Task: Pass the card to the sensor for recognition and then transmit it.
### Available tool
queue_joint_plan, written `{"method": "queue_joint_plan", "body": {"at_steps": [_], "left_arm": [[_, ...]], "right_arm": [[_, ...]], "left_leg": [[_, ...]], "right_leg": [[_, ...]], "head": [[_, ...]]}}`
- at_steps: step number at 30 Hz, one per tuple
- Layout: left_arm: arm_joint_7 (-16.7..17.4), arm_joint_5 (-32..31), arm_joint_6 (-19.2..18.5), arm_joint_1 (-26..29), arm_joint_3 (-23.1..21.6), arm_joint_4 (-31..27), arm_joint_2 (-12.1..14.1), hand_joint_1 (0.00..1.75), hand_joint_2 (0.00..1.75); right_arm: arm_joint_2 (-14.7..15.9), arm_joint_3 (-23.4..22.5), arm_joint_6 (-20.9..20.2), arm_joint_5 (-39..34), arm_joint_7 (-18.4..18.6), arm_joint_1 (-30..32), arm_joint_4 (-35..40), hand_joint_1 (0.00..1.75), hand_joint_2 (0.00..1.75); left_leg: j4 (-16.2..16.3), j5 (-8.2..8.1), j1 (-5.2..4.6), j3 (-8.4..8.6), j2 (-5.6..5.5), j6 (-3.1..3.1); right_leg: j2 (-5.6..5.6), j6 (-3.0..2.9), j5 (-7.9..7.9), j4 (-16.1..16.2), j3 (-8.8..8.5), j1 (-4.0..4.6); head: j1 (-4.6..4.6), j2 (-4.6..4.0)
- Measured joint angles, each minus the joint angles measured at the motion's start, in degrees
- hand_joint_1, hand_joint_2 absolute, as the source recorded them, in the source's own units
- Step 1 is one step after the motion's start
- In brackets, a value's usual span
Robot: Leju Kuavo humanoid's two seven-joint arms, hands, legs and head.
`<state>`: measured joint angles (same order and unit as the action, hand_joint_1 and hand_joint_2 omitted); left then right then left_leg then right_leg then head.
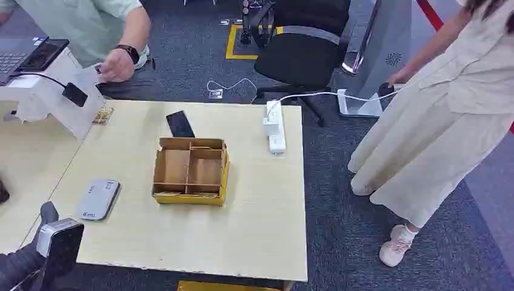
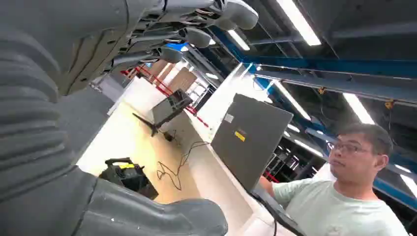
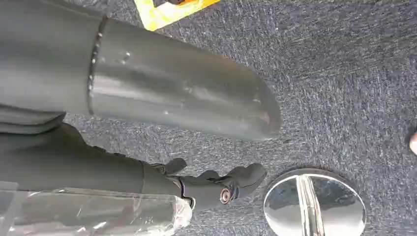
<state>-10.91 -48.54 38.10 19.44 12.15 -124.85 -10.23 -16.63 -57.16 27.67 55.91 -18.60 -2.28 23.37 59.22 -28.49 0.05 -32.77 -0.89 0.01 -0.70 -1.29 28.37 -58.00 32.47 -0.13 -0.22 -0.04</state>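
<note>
Head view: we see the desk [image 1: 254, 236] carrying a partitioned cardboard box [image 1: 191, 170] at the centre of the frame, a dark smartphone lying just above it, a grey sensor [image 1: 98, 198] at lower left, and a white power strip [image 1: 274, 127] at upper right. A person's hand [image 1: 115, 65] at upper left holds what may be a pale card, though blur makes this uncertain. Another person stands at the right edge, off the desk.

Left wrist view: the left hand [image 2: 196, 29] is raised with its fingers spread and nothing between them; a laptop lid [image 2: 251, 137] lies beyond it. Right wrist view: the right hand [image 3: 216, 184] hangs over the carpet with fingers loosely extended and apart, holding nothing.

We judge that the card has yet to be picked up. The main risks from here follow from its shape: thin and flat, it offers the fingers little edge and may slide as the person hands it over. A reach from lower left could also nudge the box or sensor, and the person's hand nearby could cross the path.
</note>
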Motion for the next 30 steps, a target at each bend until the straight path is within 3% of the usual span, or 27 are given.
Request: {"method": "queue_joint_plan", "body": {"at_steps": [23, 26, 30], "left_arm": [[0.24, -2.93, 0.24, 0.02, -1.03, 0.59, 0.09, 0.00, 1.75], [1.57, -10.32, 0.24, -0.07, -1.07, 0.92, 0.37, 0.00, 1.75], [5.84, -22.81, 0.24, -2.09, -1.79, 3.15, 3.06, 0.00, 1.75]], "right_arm": [[0.00, 0.00, 0.63, 0.90, -0.09, -0.02, -0.63, 0.00, 0.00], [0.00, 0.00, 0.63, 1.59, -0.15, -0.07, -0.81, 0.00, 0.00], [0.04, 0.37, 0.92, 3.15, -0.07, -0.76, -1.53, 0.00, 0.00]], "left_leg": [[0.00, 0.00, 0.00, 0.00, 0.00, 0.00], [0.00, 0.00, 0.00, 0.00, 0.00, 0.00], [0.00, 0.01, 0.00, 0.03, 0.00, -0.01]], "right_leg": [[0.00, 0.00, 0.00, 0.00, 0.00, 0.00], [0.00, 0.00, 0.00, 0.00, 0.00, 0.00], [0.00, -0.01, -0.01, 0.00, 0.01, 0.00]], "head": [[0.00, 0.00], [0.00, 0.00], [-0.02, 0.00]]}}
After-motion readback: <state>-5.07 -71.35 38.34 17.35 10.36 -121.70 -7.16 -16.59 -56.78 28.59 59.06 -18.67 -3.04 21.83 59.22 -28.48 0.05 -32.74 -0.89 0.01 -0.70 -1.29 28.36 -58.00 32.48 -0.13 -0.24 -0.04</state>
